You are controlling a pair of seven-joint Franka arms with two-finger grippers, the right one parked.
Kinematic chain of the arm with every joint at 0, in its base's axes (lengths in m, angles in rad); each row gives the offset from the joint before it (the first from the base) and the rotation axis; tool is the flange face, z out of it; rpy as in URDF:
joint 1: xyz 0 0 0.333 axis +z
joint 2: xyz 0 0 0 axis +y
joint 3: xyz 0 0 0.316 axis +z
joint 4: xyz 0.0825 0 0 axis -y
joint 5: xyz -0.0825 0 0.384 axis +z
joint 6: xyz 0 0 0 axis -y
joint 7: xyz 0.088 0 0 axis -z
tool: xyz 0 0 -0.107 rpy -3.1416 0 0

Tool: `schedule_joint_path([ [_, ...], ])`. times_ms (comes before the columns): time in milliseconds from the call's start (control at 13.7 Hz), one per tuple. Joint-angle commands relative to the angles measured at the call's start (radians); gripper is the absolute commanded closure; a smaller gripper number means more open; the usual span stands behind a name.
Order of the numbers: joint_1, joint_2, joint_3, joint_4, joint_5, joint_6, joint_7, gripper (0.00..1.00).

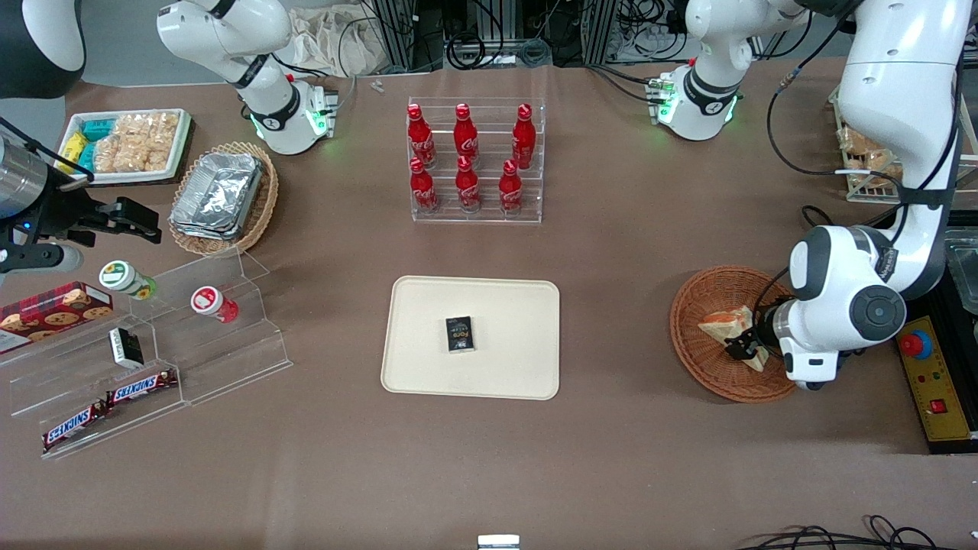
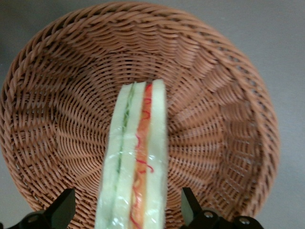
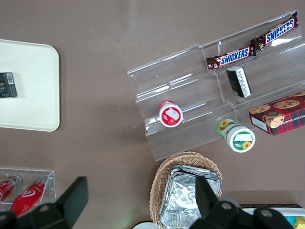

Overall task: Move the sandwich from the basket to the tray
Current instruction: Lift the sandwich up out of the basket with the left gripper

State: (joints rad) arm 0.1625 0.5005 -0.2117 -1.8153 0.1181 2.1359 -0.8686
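While the working arm reached down over the basket (image 1: 726, 336) near the working arm's end of the desk (image 1: 626, 252), its hand (image 1: 745, 345) sat low inside the wicker bowl at the sandwich (image 1: 730, 322). From the front, the wedge lay in the basket with its pale face up and an orange-red edge showing, the dark fingers right against its end nearest the arm. The tray (image 1: 428, 367) lay flat at the middle of the desk, well apart from the basket, and carried 1 small dark packet (image 1: 460, 334) near its center. Farther from the camera stood a clear rack with 6 red bottles (image 1: 467, 156). Toward the parked arm's end were an oval basket of foil trays (image 1: 221, 195), a white tray of snacks (image 1: 126, 143) and a clear stepped stand (image 1: 191, 336) with Snickers bars (image 1: 141, 386).

On the left wrist view, the sandwich (image 2: 136, 157) stood on edge in the basket (image 2: 57, 95), wrapped in clear film, its green and red filling lines visible. The hand (image 2: 128, 210) was open, with 1 dark finger (image 2: 62, 207) on each side of the wedge and a gap between each finger and the bread.

On the right wrist view, the tray (image 3: 33, 90) showed its rounded corner with the dark packet (image 3: 7, 85) on it.
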Motion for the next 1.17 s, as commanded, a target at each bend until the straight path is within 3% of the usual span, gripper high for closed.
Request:
schedule_joint_path([
  [0, 0.009, -0.022, -0.006, -0.053, 0.020, 0.048, -0.023, 0.00],
  [73, 0.009, -0.019, -0.006, -0.050, 0.018, 0.052, -0.023, 0.04],
  [146, 0.009, -0.014, -0.008, -0.045, 0.015, 0.062, -0.024, 0.29],
  [293, 0.009, -0.007, -0.008, -0.048, 0.017, 0.085, -0.065, 1.00],
  [659, 0.009, -0.046, -0.011, -0.009, 0.018, 0.029, -0.055, 1.00],
  [878, -0.008, -0.062, -0.028, 0.166, 0.011, -0.225, -0.041, 1.00],
  [1098, -0.017, -0.053, -0.136, 0.339, 0.006, -0.417, -0.027, 1.00],
])
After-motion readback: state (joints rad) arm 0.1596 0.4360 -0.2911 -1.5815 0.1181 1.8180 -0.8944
